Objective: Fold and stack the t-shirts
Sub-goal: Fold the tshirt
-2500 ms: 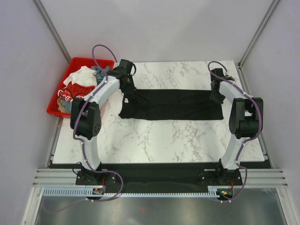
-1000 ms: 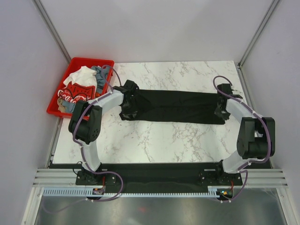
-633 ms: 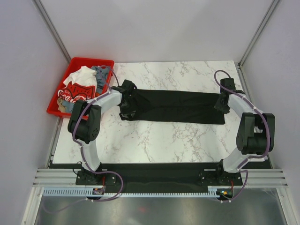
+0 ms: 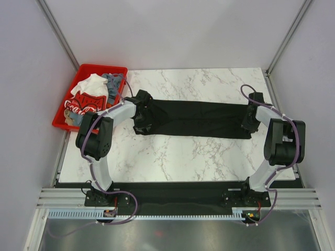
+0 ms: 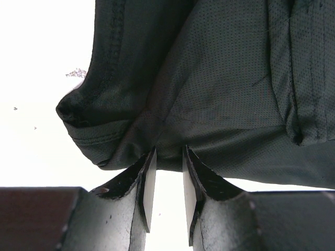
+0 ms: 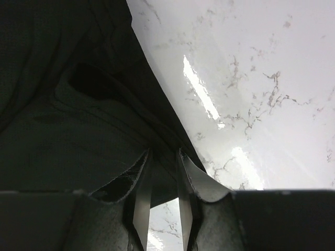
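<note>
Black t-shirt (image 4: 199, 119) stretched btwn left gripper (image 5: 169, 151) & right gripper (image 6: 164, 153), both part open

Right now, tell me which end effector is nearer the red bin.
Left. The left end effector sits at the black t-shirt's end nearest the red bin; the right end effector is at the shirt's opposite end.

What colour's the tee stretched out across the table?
The t-shirt is plain black, no print visible. It shows best in the top external view.
</note>
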### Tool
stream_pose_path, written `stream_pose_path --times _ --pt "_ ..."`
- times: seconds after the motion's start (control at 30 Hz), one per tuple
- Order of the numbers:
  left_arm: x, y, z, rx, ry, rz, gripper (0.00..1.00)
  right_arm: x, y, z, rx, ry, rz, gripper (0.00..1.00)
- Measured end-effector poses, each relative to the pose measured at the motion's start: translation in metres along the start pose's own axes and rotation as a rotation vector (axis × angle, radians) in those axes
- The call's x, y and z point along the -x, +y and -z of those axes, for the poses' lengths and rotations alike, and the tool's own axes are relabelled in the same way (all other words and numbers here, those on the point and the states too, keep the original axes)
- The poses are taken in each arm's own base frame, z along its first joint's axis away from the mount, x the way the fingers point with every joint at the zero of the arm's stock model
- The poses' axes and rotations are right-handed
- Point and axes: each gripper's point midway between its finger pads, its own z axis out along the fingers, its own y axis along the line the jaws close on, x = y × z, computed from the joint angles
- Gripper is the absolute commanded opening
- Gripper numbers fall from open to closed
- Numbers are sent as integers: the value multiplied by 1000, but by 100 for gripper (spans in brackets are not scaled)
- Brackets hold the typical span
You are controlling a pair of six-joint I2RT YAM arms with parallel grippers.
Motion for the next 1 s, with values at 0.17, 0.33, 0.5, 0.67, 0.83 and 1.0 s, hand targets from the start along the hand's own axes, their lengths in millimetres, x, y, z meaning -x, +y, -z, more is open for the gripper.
stream_pose_path --times 0.17,0.33,0.5,0.67,0.83,1.0 --pt "1 -1 0 -2 -2 5 34 0 -4 -3 9 8 -11 9" --pt "0 -1 -1 -3 -4 8 34 0 -4 -3 16 9 -19 0" --pt "0 -1 -1 -4 -7 12 34 0 -5 2 17 8 -23 9" --pt "0 -1 -2 -6 -8 13 33 -1 -7 9 22 2 -28 12" --pt "0 -1 -1 -7 -10 14 33 -8 -9 7 14 23 -23 4" --pt "0 -1 -1 -7 -10 14 33 -10 -10 10 14 32 -21 29"
